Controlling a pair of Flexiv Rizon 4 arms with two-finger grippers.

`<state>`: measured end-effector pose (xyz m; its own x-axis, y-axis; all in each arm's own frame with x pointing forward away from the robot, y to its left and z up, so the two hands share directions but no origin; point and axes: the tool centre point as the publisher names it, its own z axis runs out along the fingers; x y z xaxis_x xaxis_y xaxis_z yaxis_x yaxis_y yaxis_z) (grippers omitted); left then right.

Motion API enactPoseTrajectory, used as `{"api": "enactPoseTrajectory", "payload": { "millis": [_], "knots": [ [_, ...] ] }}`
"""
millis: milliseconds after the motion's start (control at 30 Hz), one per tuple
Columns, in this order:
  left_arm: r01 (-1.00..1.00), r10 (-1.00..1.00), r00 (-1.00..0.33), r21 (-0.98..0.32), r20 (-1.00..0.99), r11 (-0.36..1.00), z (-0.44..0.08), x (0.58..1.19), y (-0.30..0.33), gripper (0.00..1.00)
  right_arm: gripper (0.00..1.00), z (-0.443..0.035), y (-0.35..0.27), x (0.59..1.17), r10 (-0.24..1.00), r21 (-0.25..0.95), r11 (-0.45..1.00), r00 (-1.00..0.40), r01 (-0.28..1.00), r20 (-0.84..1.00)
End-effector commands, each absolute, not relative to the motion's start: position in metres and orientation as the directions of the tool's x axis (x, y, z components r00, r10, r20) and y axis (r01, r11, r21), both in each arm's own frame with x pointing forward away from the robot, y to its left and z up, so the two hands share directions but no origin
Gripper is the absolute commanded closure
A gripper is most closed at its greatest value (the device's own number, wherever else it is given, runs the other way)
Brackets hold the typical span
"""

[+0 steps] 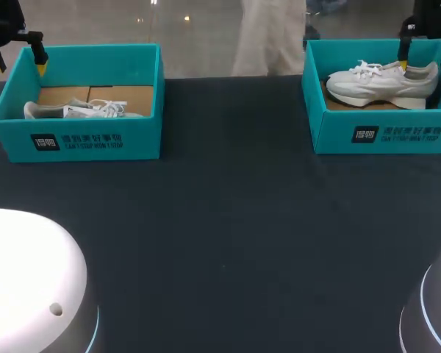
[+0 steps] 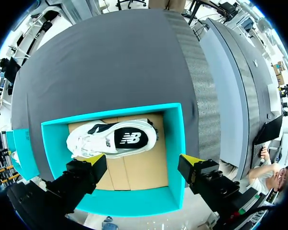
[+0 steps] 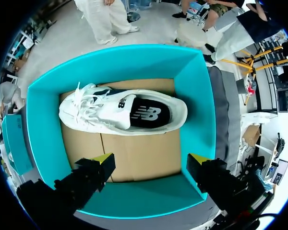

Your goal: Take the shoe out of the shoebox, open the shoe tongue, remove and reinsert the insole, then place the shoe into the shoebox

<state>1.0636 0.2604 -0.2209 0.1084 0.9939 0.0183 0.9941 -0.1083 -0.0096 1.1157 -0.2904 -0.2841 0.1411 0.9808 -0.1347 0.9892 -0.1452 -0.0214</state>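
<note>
Two teal shoeboxes stand at the table's far edge. In the left shoebox (image 1: 81, 140) a white shoe (image 1: 81, 110) lies on the cardboard floor. My left gripper (image 1: 18, 65) hangs open above that box's far left corner. In the left wrist view the shoe (image 2: 110, 140) lies ahead of the open gripper (image 2: 144, 162), dark insole showing. The right shoebox (image 1: 382, 132) holds another white shoe (image 1: 386, 81), resting on its sole. Above it my right gripper (image 1: 425, 63) is open; in the right wrist view this shoe (image 3: 120, 114) lies ahead of the open gripper (image 3: 151, 160), untouched.
A dark cloth (image 1: 228, 243) covers the table between and in front of the boxes. White robot bases sit at the near left (image 1: 29, 287) and near right (image 1: 434, 309) corners. The teal box walls (image 3: 201, 110) rise around each shoe.
</note>
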Motion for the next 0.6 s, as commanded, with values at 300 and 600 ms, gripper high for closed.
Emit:
{"api": "enactPoseTrajectory", "payload": {
  "millis": [300,600],
  "knots": [
    [0.994,0.994,0.109,-0.01,0.019,-0.109,-0.221,1.064,0.261,0.0,0.0,-0.299,-0.316,1.151,0.981,-0.009,-0.14,0.138,0.99,-0.139],
    [0.994,0.994,0.109,-0.01,0.019,-0.109,-0.221,1.064,0.261,0.0,0.0,-0.307,-0.324,1.161,0.983,0.001,-0.121,0.12,0.993,-0.139]
  ]
}}
